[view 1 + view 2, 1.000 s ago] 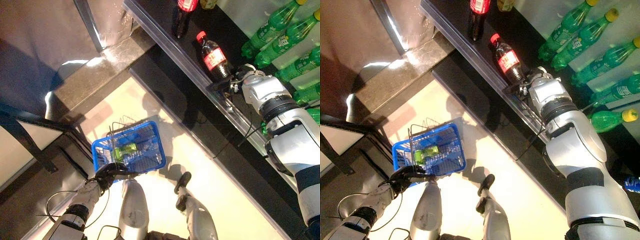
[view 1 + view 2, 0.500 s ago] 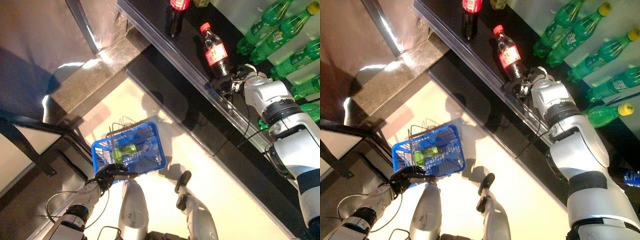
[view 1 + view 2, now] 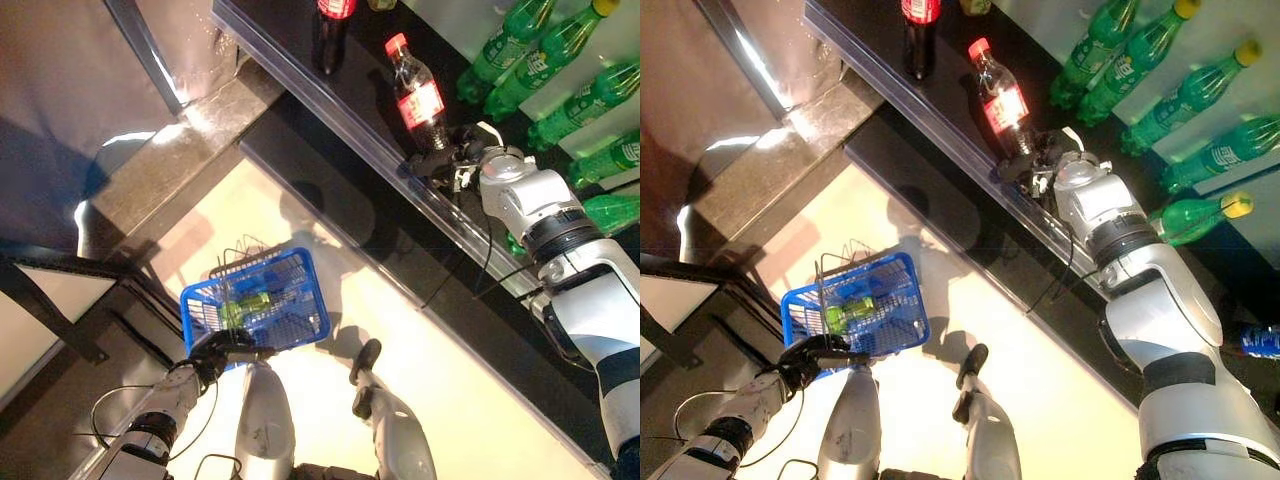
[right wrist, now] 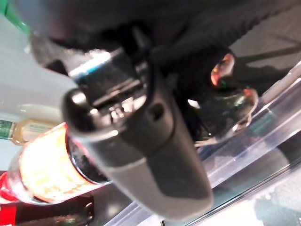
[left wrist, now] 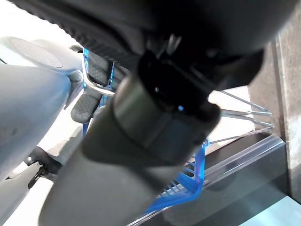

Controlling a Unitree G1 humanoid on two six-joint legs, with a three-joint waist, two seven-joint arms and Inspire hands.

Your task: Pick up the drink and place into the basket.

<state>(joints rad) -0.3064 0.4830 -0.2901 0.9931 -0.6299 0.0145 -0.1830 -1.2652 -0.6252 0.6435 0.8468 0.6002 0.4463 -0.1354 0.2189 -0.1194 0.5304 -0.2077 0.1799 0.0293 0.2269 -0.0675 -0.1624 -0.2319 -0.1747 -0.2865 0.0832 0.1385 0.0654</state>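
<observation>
We see the right hand (image 3: 452, 166) at the base of the cola bottle (image 3: 417, 105), which is tilted on the dark shelf (image 3: 300, 70), fingers curled round its lower body, while the left hand (image 3: 215, 352) grips the blue basket (image 3: 300, 300) handle well below.

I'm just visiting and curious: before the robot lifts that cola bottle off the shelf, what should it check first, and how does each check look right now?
1. Right robot hand at the base of the cola bottle: ok.
2. Fingers closed firmly round the bottle: cannot tell; the right wrist view shows fingers beside it only.
3. Bottle upright on the shelf: no, it is tilted.
4. Left robot hand holding the basket by its handle: ok.
5. Room in the basket: ok; only a green bottle lies inside.
6. Second cola bottle clear of the lift: ok, it stands apart.
</observation>
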